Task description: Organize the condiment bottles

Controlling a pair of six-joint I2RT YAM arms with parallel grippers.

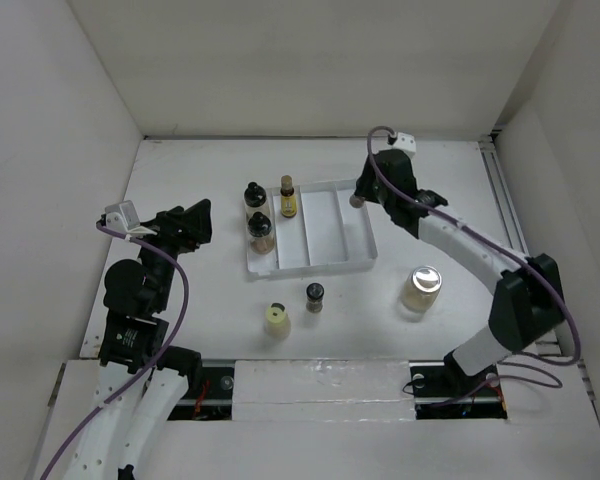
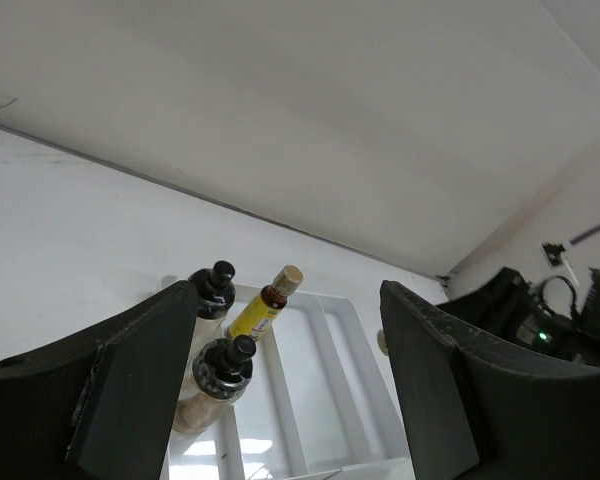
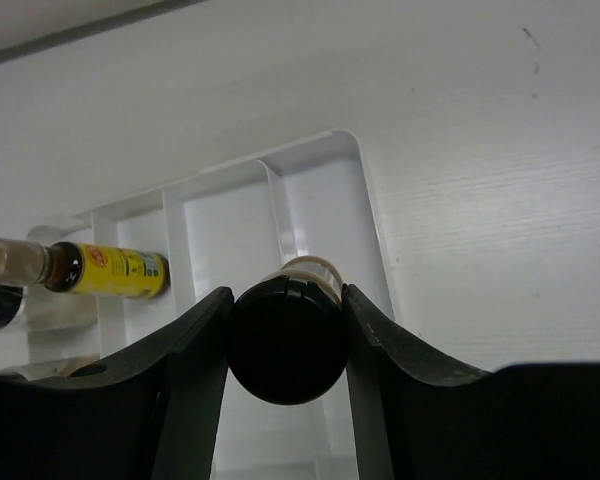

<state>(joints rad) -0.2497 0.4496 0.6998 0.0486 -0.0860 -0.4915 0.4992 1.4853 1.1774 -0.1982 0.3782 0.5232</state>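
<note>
The white desk (image 1: 180,330) carries everything, and near its middle sits the white divided tray (image 1: 325,240), its long compartments running away from the arm bases. The right hand (image 3: 286,300) reaches over the tray's far right corner, its fingers closed snugly on the cap of a black-capped bottle (image 3: 285,345) with tan contents. The bottle hangs over the rightmost compartment, its base clear of the tray floor. The left hand (image 1: 206,224) hovers above the desk just left of the tray, spread wide with nothing between its fingers, pointing at the tray's left side. The silver-lidded jar (image 1: 423,290), the widest of the lot, stands on the desk to the right of the tray, near the right arm's forearm and apart from the rest. The cream-yellow bottle (image 1: 276,318) stands on the desk in front of the tray's near left corner, with a small black-capped bottle (image 1: 315,296) near it to the right, between it and the tray's near edge. In the tray, two black-capped bottles (image 1: 257,212) stand one behind the other in the leftmost compartment, close together. The slim amber yellow-labelled bottle (image 1: 288,197) stands at the far end of the next compartment, just beside the farther of the two.
</note>
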